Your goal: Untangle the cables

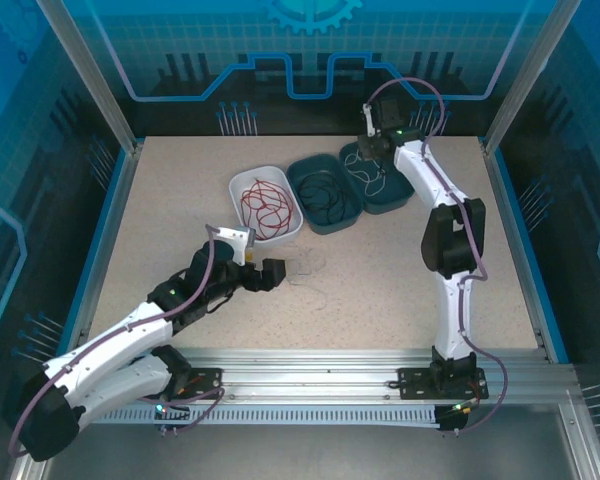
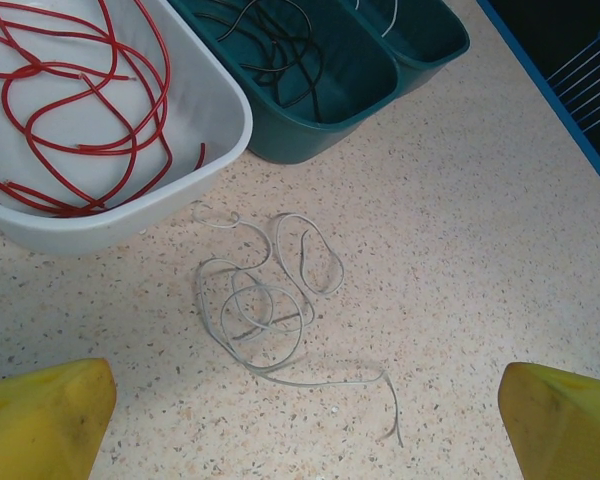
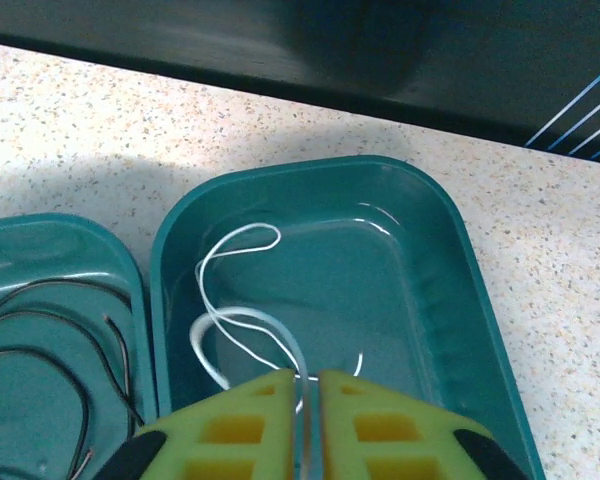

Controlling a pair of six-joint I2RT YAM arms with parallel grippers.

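- The right gripper (image 3: 310, 420) hangs over the right-hand teal tray (image 3: 420, 300) at the far side of the table (image 2: 460, 250). Its yellow fingers are almost together, with only a thin slit between them.
- A strand of the white cable (image 3: 238, 313) runs up into that slit and looks pinched there. The rest of it lies in loose loops on the tray floor.
- This appears to be the drop-off of the white cable. To do it well, the jaws should part over the middle of the tray. The arm should then rise straight up, so the strand does not cling to a pad and trail over the rim.
- The left gripper (image 2: 300, 400) hovers low over the table with its yellow fingers spread wide, holding nothing and touching nothing.
- Between and just beyond those fingers, a grey cable (image 2: 265, 290) lies on the bare table in a small knot of overlapping loops, near the white tray (image 2: 215, 150) but apart from it.
- For that pick, closing on the crowded middle of the knot is likely to be surer than chasing the free tail, with the pads brought right down to the tabletop.
- The red cable (image 2: 90, 150) lies coiled in the white tray. The black cable (image 2: 280, 75) lies in the middle teal tray (image 2: 310, 130).
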